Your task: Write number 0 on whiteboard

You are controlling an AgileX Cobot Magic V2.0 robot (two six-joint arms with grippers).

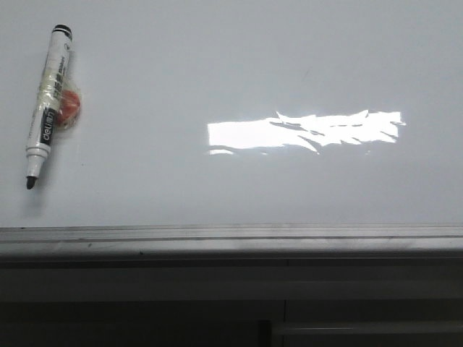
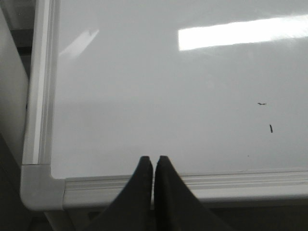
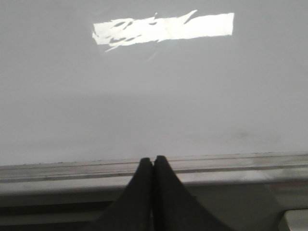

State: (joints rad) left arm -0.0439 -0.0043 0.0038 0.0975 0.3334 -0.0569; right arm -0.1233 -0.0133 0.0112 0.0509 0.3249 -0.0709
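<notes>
Whiteboard (image 1: pixel 217 72): glossy white, lying flat; grey aluminium frame strip (image 1: pixel 231 235) along its near edge; bright rectangular glare patch (image 1: pixel 304 131) right of centre; no number 0 visible anywhere on it, so the writing was judged not yet begun.
Marker (image 1: pixel 47 108): white barrel, black tip uncapped and pointing toward the near edge; lay loose near the far-left corner, touching a small orange-red object (image 1: pixel 70 107), possibly taped to it; held by neither arm.
Stray marks (image 2: pixel 270 128): two tiny dark flecks, seen in the left wrist view only.
Left gripper (image 2: pixel 153 161): fingers pressed together, empty, above the near-left corner of the frame.
Right gripper (image 3: pixel 153 161): fingers pressed together, empty, over the near edge.
Remaining, by judgement: picking up the marker, then drawing the whole loop.
Surroundings: dark and indistinct below the near edge; nothing more legible.
</notes>
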